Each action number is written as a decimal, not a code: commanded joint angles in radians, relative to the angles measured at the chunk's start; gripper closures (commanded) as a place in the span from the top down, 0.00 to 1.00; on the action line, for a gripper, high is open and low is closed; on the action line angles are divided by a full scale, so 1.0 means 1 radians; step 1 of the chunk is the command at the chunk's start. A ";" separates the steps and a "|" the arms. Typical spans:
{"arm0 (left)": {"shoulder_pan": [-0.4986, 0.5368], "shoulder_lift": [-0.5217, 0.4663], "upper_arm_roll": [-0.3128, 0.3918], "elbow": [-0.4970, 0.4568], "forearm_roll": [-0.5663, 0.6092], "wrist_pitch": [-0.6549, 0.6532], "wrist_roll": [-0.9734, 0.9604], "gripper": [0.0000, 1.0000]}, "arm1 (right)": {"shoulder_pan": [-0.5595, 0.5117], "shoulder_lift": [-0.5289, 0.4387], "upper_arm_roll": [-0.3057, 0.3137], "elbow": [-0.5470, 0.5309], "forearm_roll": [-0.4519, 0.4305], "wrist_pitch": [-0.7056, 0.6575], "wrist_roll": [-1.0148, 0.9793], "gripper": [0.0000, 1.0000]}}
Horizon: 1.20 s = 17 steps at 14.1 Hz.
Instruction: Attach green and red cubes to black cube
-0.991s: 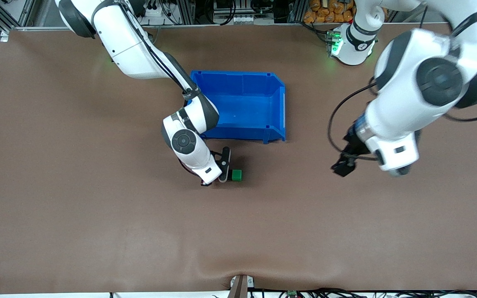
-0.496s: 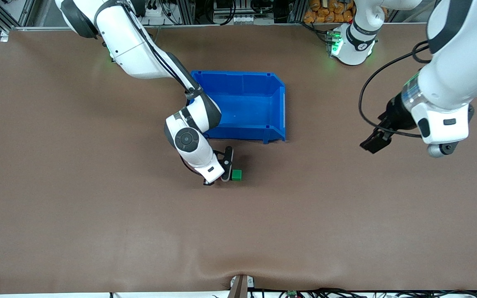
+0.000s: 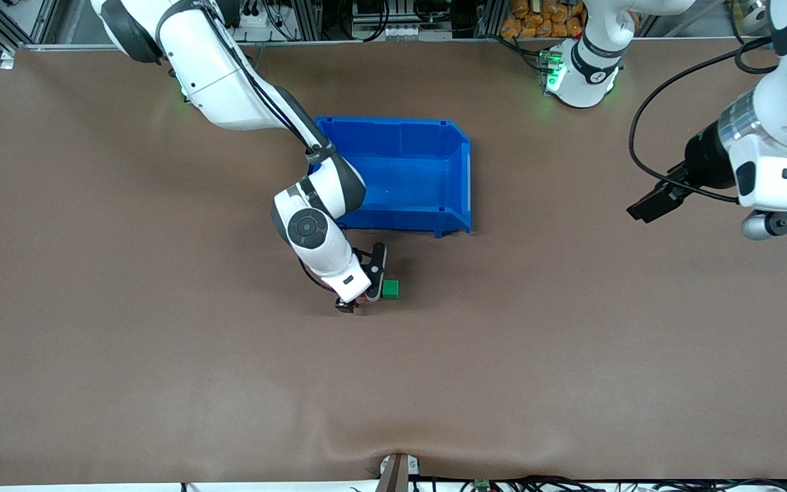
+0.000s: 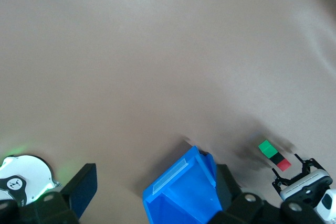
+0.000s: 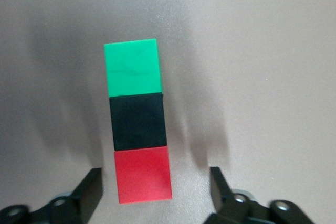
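The green cube [image 5: 131, 66], the black cube [image 5: 138, 120] and the red cube [image 5: 143, 174] lie on the brown table in one straight row, face to face, with the black one in the middle. My right gripper [image 5: 156, 183] hangs low over the red end, open, with one finger on each side of the red cube and a gap at both. In the front view the green cube [image 3: 390, 289] shows beside the right gripper [image 3: 365, 292], which hides the black cube. The left gripper [image 3: 643, 208] is open and empty, up over the left arm's end of the table.
A blue bin [image 3: 458, 178] stands just farther from the front camera than the cube row, with the right arm's forearm crossing its corner. The left wrist view shows the bin [image 4: 178, 182] and the cube row [image 4: 275, 157] from afar.
The right gripper has opened and let go of the red cube. The left arm has swung away from the middle toward its own end of the table.
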 commanded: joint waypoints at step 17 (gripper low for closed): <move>0.059 -0.062 0.005 -0.028 -0.002 0.003 0.321 1.00 | -0.624 -0.358 0.000 0.012 -0.002 -0.527 -0.033 1.00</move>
